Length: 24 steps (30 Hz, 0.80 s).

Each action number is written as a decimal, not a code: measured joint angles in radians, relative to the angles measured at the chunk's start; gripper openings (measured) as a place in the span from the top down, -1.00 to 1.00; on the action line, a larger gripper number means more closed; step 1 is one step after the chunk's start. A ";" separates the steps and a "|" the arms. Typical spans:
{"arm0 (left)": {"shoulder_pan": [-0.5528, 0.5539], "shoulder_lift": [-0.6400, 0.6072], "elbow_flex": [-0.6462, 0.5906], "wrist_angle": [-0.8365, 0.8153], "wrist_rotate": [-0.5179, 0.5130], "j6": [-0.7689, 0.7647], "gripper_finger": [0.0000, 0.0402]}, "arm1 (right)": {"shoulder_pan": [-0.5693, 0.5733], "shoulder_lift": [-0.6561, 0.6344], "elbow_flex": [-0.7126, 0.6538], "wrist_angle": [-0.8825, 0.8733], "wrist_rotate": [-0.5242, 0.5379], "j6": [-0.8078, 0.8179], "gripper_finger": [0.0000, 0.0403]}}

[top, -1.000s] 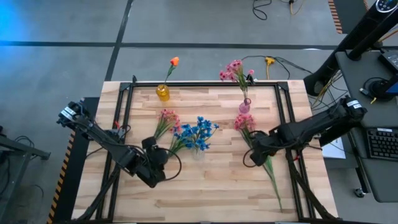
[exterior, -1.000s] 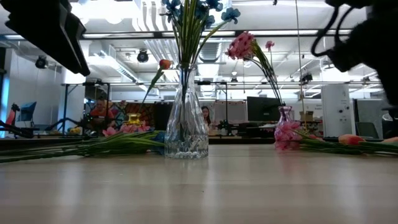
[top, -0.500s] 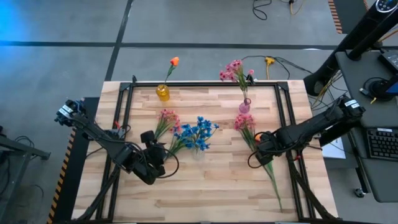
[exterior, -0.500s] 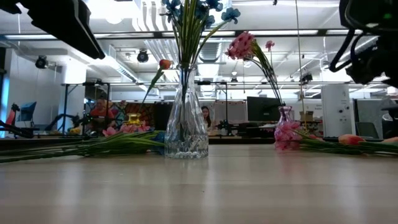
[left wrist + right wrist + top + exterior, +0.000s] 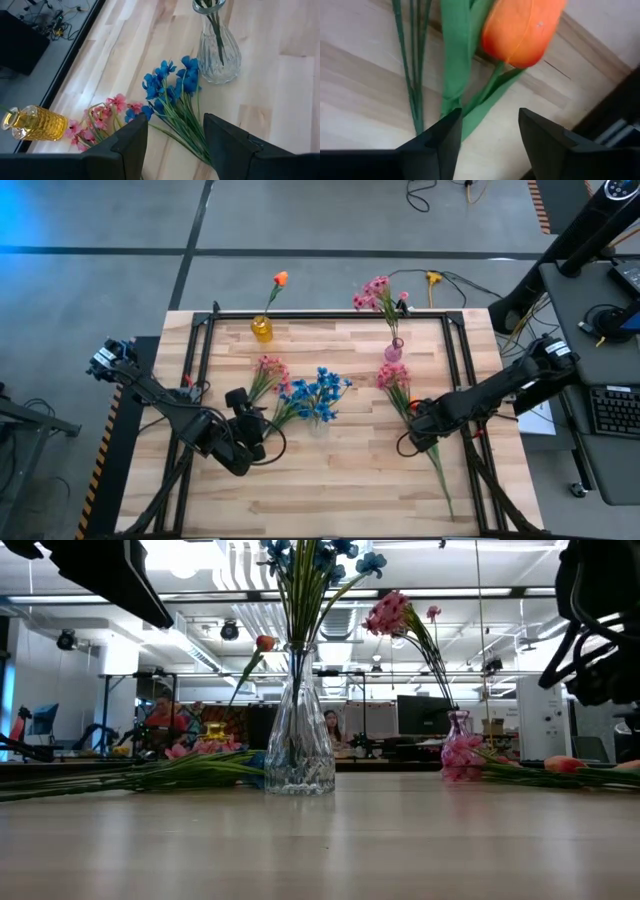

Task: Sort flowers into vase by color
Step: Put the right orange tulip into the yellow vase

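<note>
Wooden worktop [image 5: 330, 470], both arms low over it. Clear glass vase [image 5: 298, 735] mid-worktop holds blue flowers; more loose blue flowers [image 5: 170, 92] lie just beside it, with pink sprays [image 5: 107, 112] next to those. Yellow vase [image 5: 261, 329] has one orange bud, pink vase [image 5: 393, 352] has pink sprays. Left tool [image 5: 175, 145] fingers apart, empty, over the loose blue stems. Right tool [image 5: 487, 140] fingers apart, over the orange tulip [image 5: 520, 30] stem, not gripping.
</note>
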<state>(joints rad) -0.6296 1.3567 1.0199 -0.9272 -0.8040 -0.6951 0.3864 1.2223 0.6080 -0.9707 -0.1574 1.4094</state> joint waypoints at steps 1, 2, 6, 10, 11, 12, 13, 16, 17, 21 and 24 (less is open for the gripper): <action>0.000 0.000 0.000 0.001 0.000 0.000 0.13 | 0.000 0.004 -0.007 0.015 0.000 -0.001 0.11; 0.000 0.000 -0.001 0.001 0.000 -0.001 0.13 | 0.000 0.006 -0.015 0.027 0.001 -0.002 0.14; 0.000 0.000 -0.001 0.003 -0.001 -0.001 0.13 | 0.000 0.010 -0.054 0.100 0.000 -0.003 0.24; 0.001 0.000 -0.001 0.003 -0.002 -0.001 0.13 | 0.000 0.007 -0.068 0.118 0.003 -0.003 0.34; 0.001 0.000 -0.001 0.003 -0.002 -0.001 0.13 | 0.000 0.005 -0.068 0.119 0.007 -0.003 0.37; 0.001 0.000 -0.001 0.003 -0.002 -0.001 0.13 | 0.000 0.002 -0.068 0.119 0.012 -0.003 0.41; 0.001 0.000 -0.001 0.004 -0.002 -0.001 0.13 | 0.000 0.000 -0.066 0.119 0.015 -0.003 0.45; 0.001 0.000 -0.001 0.009 -0.002 -0.002 0.13 | 0.000 -0.001 -0.060 0.119 0.019 -0.004 0.58; 0.001 0.000 -0.001 0.009 -0.002 -0.002 0.13 | 0.000 -0.002 -0.059 0.119 0.024 -0.005 0.62; 0.001 0.000 -0.001 0.011 -0.010 -0.002 0.13 | 0.000 -0.001 -0.059 0.120 0.029 -0.007 0.80; 0.001 0.000 -0.001 0.011 -0.010 -0.002 0.13 | 0.000 -0.003 -0.059 0.119 0.031 -0.009 0.91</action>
<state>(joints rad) -0.6285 1.3567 1.0187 -0.9165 -0.8143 -0.6971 0.3862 1.2194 0.5488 -0.8513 -0.1264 1.3999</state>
